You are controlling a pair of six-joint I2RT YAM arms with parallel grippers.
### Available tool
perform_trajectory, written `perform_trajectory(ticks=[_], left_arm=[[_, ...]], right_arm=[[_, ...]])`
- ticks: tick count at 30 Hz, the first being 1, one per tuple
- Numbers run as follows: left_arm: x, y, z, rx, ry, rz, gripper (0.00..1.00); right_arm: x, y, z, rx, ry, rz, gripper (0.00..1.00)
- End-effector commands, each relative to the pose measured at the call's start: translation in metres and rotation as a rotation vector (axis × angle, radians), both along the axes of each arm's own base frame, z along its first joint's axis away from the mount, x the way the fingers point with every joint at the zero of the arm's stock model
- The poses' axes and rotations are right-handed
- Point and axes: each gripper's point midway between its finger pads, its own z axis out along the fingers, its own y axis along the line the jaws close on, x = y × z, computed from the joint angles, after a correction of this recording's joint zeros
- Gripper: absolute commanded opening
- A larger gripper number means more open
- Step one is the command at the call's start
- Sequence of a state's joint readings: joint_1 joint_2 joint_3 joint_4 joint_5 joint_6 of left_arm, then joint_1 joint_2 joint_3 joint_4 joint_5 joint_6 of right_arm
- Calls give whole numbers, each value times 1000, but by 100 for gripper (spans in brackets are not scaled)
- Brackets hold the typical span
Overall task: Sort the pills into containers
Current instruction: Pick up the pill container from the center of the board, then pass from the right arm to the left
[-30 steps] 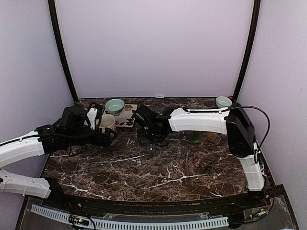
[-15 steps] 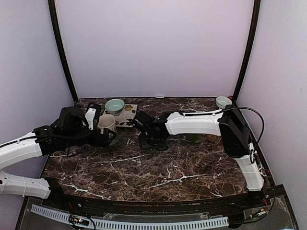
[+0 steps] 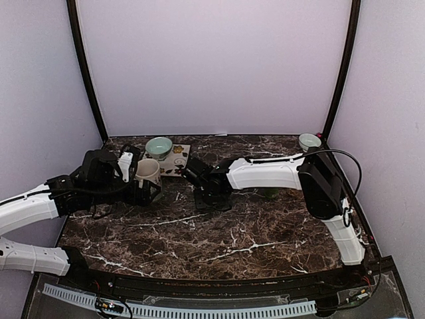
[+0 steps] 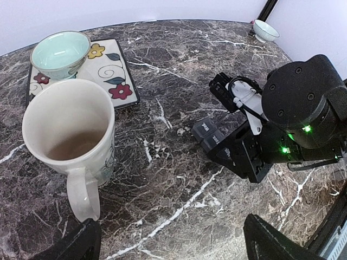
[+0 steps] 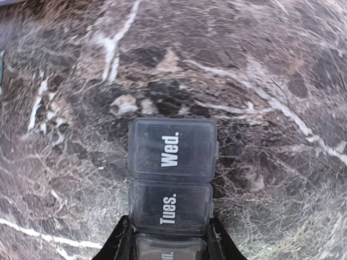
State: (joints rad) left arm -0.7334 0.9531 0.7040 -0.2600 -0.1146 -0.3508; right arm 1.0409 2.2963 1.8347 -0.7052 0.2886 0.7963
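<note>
The containers point(image 5: 172, 179) are a dark grey strip of joined lidded boxes marked Wed. and Tues., lying on the marble. My right gripper point(image 5: 169, 230) is shut on the strip's near end, a finger pressed to each long side. In the left wrist view the strip point(image 4: 209, 134) pokes out from under the right gripper point(image 4: 244, 157). My left gripper point(image 4: 173, 246) stands open over bare marble, its left finger close to the handle of a white mug point(image 4: 68, 130). No pills are in view.
A pale teal bowl point(image 4: 59, 53) sits on a flowered tile point(image 4: 111, 76) behind the mug. A small white bowl point(image 3: 309, 141) stands at the back right corner. A green object point(image 3: 271, 193) shows under the right arm.
The right gripper has moved down and narrowed from wide open until it clamps the strip's sides. The left arm has barely shifted and stays open.
</note>
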Motion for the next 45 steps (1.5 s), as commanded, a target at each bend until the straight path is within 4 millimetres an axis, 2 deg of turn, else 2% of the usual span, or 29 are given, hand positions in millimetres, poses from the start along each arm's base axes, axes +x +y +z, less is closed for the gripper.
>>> perform_trajectory(ticks=[1,5,7,9,13,16,21,25,29,34,41,45], left_arm=[[-1,-2,-2,6,0,-13,94],[3,-11,0,-20,21,-16,95],[6,-18,3,-40,34,-23,95],[10,-26,7,-57,51,-32,95],[18,-52,12,-95,115,-81,95],[25,-76,24,-144,155,-127,95],[30,-109,39,-193,239,-216,95],[33,-126,51,-210,293,-253,96],[31,-143,51,-238,379,-305,97],[23,-160,47,-256,481,-383,95],[22,-170,49,-274,539,-403,94],[22,-171,51,-276,548,-408,90]], right_arm=[[-5,-5,3,-27,-8,26,28],[-9,-10,23,-32,-74,88,25],[-13,-12,39,-21,-119,130,25],[-18,-14,64,6,-175,171,25],[-31,-20,96,46,-255,248,26],[-41,-21,120,90,-301,309,26],[-61,-23,149,159,-356,415,26],[-74,-29,169,192,-394,466,26],[-83,-37,183,215,-421,497,26],[-91,-42,190,220,-433,528,26],[-100,-40,193,240,-437,564,26],[-101,-39,195,241,-444,571,26]])
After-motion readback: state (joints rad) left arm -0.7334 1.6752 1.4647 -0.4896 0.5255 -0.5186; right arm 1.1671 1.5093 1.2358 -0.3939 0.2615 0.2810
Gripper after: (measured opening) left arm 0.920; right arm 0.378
